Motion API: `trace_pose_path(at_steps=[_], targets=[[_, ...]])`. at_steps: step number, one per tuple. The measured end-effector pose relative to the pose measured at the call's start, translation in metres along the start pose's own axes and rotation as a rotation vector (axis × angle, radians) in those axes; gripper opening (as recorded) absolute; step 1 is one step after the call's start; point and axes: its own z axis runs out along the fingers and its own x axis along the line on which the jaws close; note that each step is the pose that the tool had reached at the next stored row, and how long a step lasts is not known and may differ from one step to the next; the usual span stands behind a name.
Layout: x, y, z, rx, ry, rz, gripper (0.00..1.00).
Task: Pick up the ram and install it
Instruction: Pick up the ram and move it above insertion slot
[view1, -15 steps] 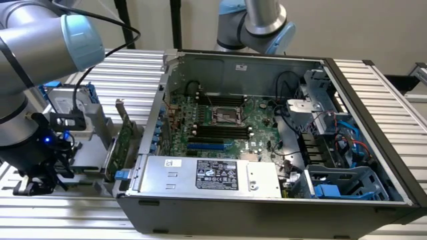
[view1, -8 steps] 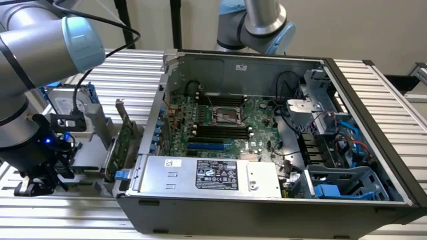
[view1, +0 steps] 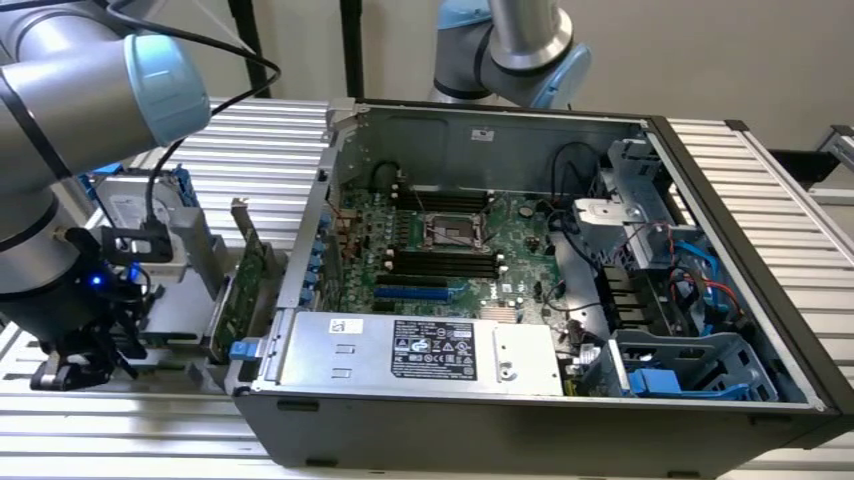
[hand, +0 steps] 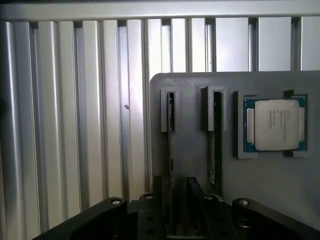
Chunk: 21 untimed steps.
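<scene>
ribbed aluminium tabletop (hand: 75, 125) carries your grey slotted holder (hand: 190, 85); the thin green ram stick (hand: 171, 150) stands edge-on in one slot, between the parted jaws of your black gripper (hand: 177, 185), which grips nothing.

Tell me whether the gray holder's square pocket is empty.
No, the silver processor chip lies in that pocket of the gray holder.

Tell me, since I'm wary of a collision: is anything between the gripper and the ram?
Nothing visible. In the wrist view the open gripper is lined up on the ram, standing on edge in its grey holder; a second stick and the processor sit aside.
</scene>
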Motion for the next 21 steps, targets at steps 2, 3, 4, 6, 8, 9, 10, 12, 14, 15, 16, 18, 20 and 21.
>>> trace_pose_path(at_steps=[2,3,4,6,8,9,10,12,14,15,16,18,20,21], targets=[[-0.0002,0.0001,-0.0001,-0.0010,0.0002,0.000,1.00],[-0.0002,0.0003,-0.0001,-0.0015,0.0002,0.000,1.00],[-0.0003,0.0004,-0.0001,-0.0020,0.0003,0.000,1.00],[-0.0003,0.0006,0.0001,-0.0027,0.0002,0.000,1.00],[-0.0003,0.0008,0.0004,-0.0035,0.0001,0.000,1.00],[-0.0003,0.0009,0.0004,-0.0038,0.0002,0.000,1.00],[-0.0003,0.0009,0.0004,-0.0041,0.0003,0.000,1.00],[-0.0003,0.0010,0.0004,-0.0043,0.0004,0.000,0.00],[-0.0003,0.0010,0.0004,-0.0042,0.0003,0.000,0.00],[-0.0003,0.0009,0.0004,-0.0042,0.0003,0.000,0.00],[-0.0003,0.0010,0.0005,-0.0041,0.0003,0.000,0.00],[-0.0003,0.0009,0.0005,-0.0042,0.0002,0.000,0.00],[-0.0003,0.0010,0.0005,-0.0042,0.0002,0.000,0.00],[-0.0003,0.0009,0.0005,-0.0041,0.0002,0.000,0.00]])
